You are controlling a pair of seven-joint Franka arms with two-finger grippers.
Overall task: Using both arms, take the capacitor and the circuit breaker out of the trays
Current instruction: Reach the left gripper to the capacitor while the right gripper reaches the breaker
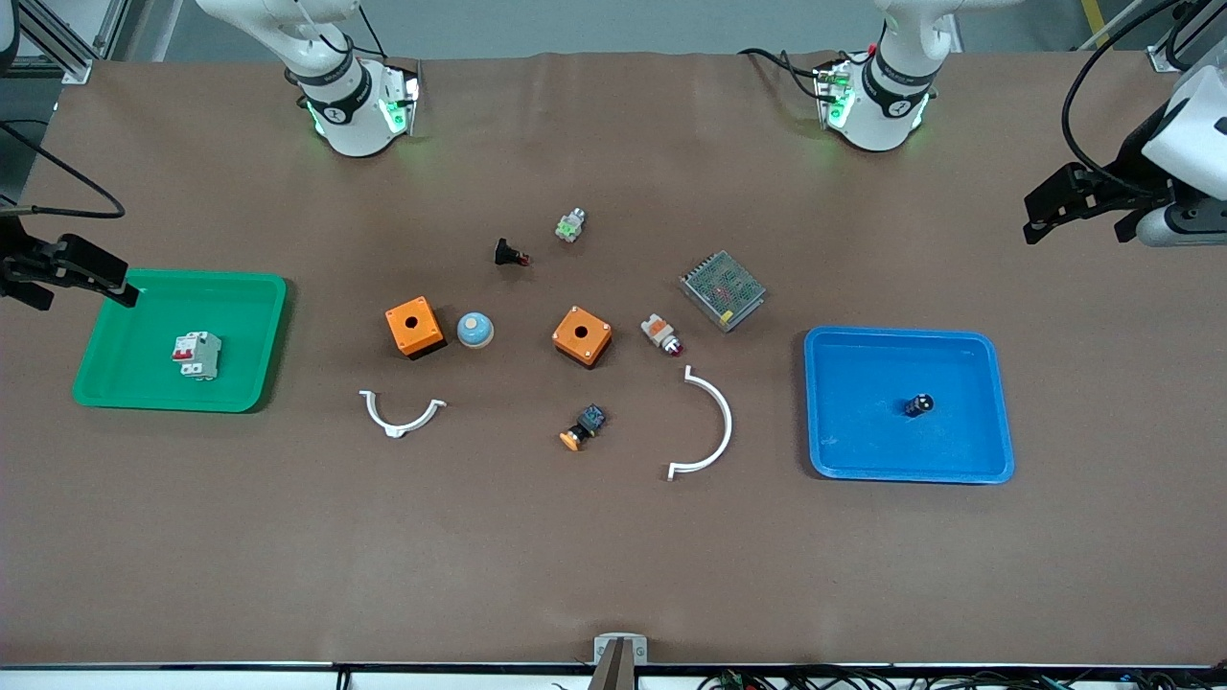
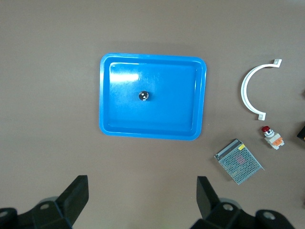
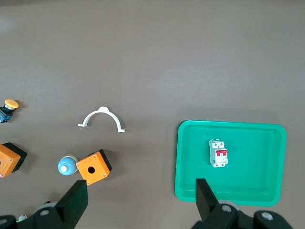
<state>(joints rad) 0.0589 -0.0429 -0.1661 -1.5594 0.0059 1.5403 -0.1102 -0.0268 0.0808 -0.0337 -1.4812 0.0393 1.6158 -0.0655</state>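
The breaker (image 1: 196, 356), a white-grey block with red levers, lies in the green tray (image 1: 115, 383) at the right arm's end of the table; it also shows in the right wrist view (image 3: 218, 152). The capacitor (image 1: 917, 405), a tiny black cylinder with a shiny end, lies in the blue tray (image 1: 844, 450) at the left arm's end; it also shows in the left wrist view (image 2: 144, 96). My right gripper (image 1: 84, 287) is open and empty, high over the table beside the green tray (image 3: 190, 191). My left gripper (image 1: 1076, 230) is open and empty, high over the table beside the blue tray (image 2: 152, 133).
Between the trays lie two orange boxes (image 1: 414, 327) (image 1: 582, 336), a blue-white dome (image 1: 474, 330), a metal mesh unit (image 1: 723, 289), two white curved clips (image 1: 403, 413) (image 1: 709, 426), an orange-capped button (image 1: 583, 427), a white-orange part (image 1: 661, 334), a black part (image 1: 510, 254) and a green-white part (image 1: 570, 226).
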